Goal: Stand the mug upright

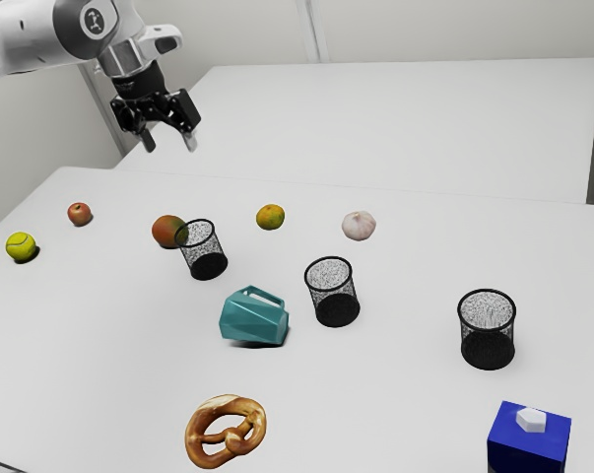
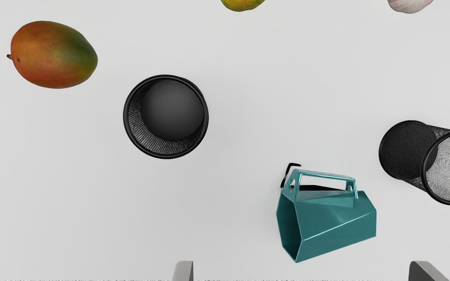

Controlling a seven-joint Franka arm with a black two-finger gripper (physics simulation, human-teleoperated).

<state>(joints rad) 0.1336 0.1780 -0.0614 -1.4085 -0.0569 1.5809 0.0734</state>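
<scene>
- The claw point(image 1: 169, 145) hung in the air above the far part of the table point(image 1: 99, 345), well apart from everything on it, its two fingers point(image 2: 184, 272) spread wide with nothing held between them.
- The mug point(image 1: 254, 320), teal and faceted, lay on its side on the table, its handle uppermost; in the wrist view its open mouth faced away from the middle mesh cup point(image 1: 334, 294), which stood upright near it.
- Another mesh cup point(image 1: 203, 244) stood upright near the mango point(image 1: 166, 232), its rim partly overlapping the fruit in the exterior view.
- A third mesh cup point(image 1: 488, 330), also upright, stood farther toward the exterior view's right.
- An orange-green citrus fruit point(image 1: 270, 217) and a garlic bulb point(image 1: 359, 226) rested beyond the mug, apart from each other.
- A small red apple point(image 1: 79, 214) and a yellow tennis ball point(image 1: 21, 246) sat near one another at the exterior view's left.
- A brown pretzel point(image 1: 234, 440) lay closer to the exterior camera than the mug did, and a blue box point(image 1: 528, 445) with a white piece point(image 1: 531, 421) on top stood at the exterior view's lower right.
</scene>
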